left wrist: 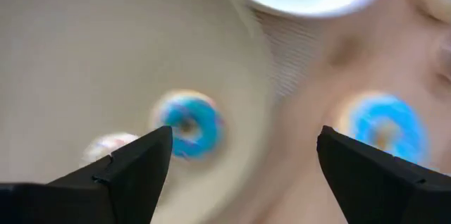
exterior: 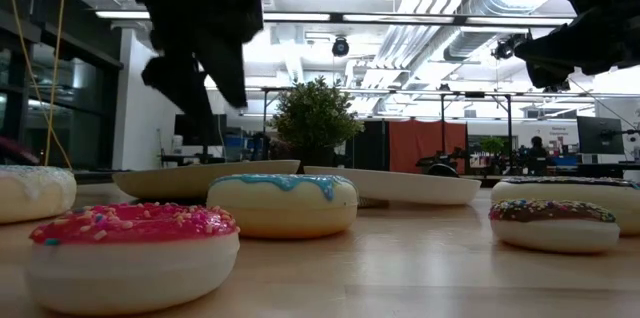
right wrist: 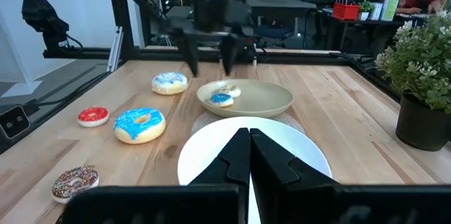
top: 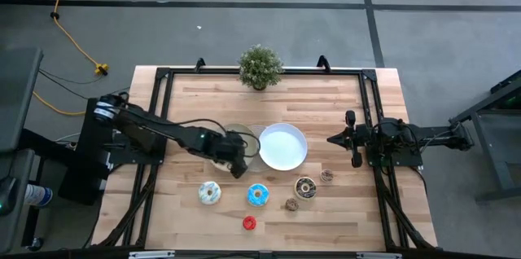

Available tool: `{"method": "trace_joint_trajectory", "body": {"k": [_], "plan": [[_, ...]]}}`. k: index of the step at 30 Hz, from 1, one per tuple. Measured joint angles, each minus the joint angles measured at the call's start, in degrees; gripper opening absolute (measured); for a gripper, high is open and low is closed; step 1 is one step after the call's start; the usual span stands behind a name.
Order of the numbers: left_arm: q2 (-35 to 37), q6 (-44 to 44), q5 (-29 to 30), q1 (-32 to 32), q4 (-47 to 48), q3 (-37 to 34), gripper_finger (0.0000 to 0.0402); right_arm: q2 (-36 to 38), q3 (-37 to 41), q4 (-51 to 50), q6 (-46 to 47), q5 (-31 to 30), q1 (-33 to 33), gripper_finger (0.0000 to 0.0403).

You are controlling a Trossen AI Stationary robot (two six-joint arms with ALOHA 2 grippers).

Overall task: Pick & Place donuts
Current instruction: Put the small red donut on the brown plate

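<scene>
High view: left gripper point(top: 236, 160) over beige plate point(top: 238, 134); large donuts point(top: 257, 195) loose on worktop point(top: 342, 104), awaiting transfer.

Low view: left arm descending from above, fingers pointed down.

Left wrist view: fingers point(left wrist: 137, 164) apart, empty (small blue donut point(left wrist: 189, 125) already plated).

Right wrist view: right gripper point(right wrist: 246, 155) parked beside white plate point(right wrist: 310, 155), fingers together.
</scene>
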State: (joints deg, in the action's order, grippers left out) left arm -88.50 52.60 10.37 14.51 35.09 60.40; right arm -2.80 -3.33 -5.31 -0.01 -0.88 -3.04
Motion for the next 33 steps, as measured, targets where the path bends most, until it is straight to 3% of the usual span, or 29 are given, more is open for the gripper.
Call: {"method": "trace_joint_trajectory", "body": {"k": [7,14,20,33], "plan": [[3.8,-13.9,-6.8,6.5,-5.0,0.0,0.0342,-0.2,0.0,0.0,0.0,0.0,0.0,0.0],[3.9,-34.0,-6.2,15.3,-11.7,0.0,0.0342,-0.2,0.0,-0.1,0.0,0.0,0.0,0.0001],[1.1,-35.8,-3.0,19.6,-16.1,0.0,0.0342,-0.2,0.0,0.0,0.0,0.0,0.0,0.0],[-8.5,-40.8,1.5,24.1,-16.0,5.3,0.0342,-0.2,0.0,0.0,0.0,0.0,0.0,0.0]]}}
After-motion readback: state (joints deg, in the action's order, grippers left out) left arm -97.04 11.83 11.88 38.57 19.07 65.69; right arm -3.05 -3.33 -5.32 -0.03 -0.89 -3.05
